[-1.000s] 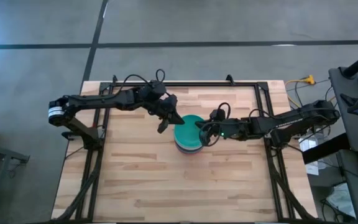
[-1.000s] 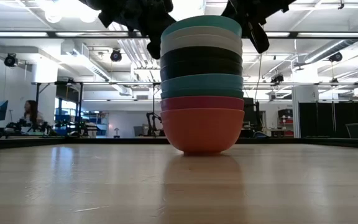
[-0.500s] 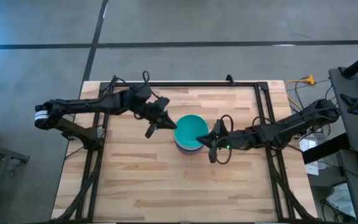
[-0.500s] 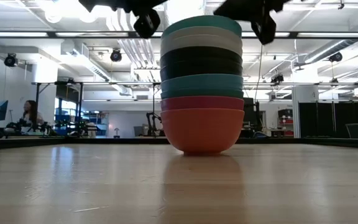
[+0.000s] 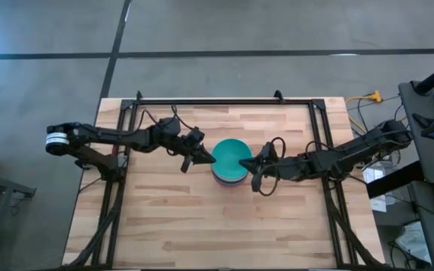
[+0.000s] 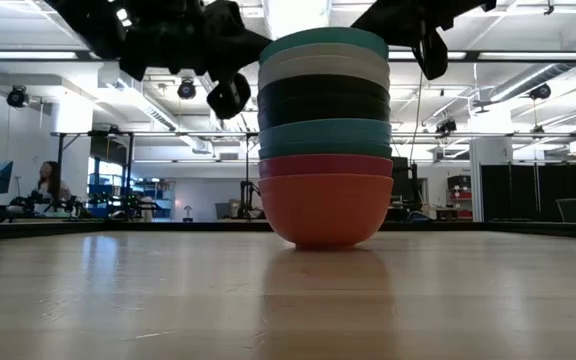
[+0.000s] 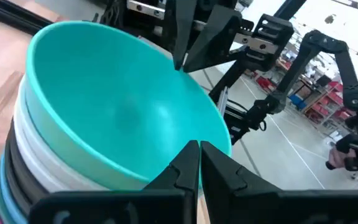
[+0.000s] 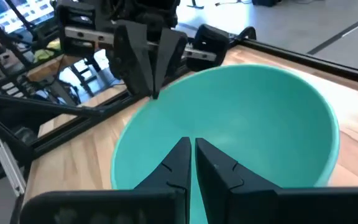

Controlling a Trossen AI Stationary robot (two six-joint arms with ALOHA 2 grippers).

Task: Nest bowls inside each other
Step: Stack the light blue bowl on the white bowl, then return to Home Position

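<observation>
The bowls stand nested in one stack (image 5: 230, 160) at the table's middle, resting on the orange bottom bowl (image 6: 325, 208). Above it come magenta, blue, teal, black and white bowls, with a teal-green bowl (image 7: 114, 109) (image 8: 229, 121) on top. My left gripper (image 5: 197, 158) (image 6: 230, 95) is shut and sits just left of the stack, near its top. My right gripper (image 5: 256, 172) (image 6: 430, 55) is shut and sits just right of the stack, near its top. Each wrist view shows its own shut fingertips (image 7: 199, 149) (image 8: 190, 146) pointing at the top bowl's rim.
Bare wooden tabletop (image 5: 202, 218) lies all around the stack. A black metal frame (image 5: 224, 101) runs along the table's far and side edges. Cables and equipment (image 5: 428, 113) stand off the table's right side. A person (image 6: 46, 180) sits far back in the room.
My left gripper drew back from the stack toward the table's left, then came back toward it and dropped lower beside it. My right gripper shifted slightly at the top bowl's rim toward the table's near side. The stack stayed still.
</observation>
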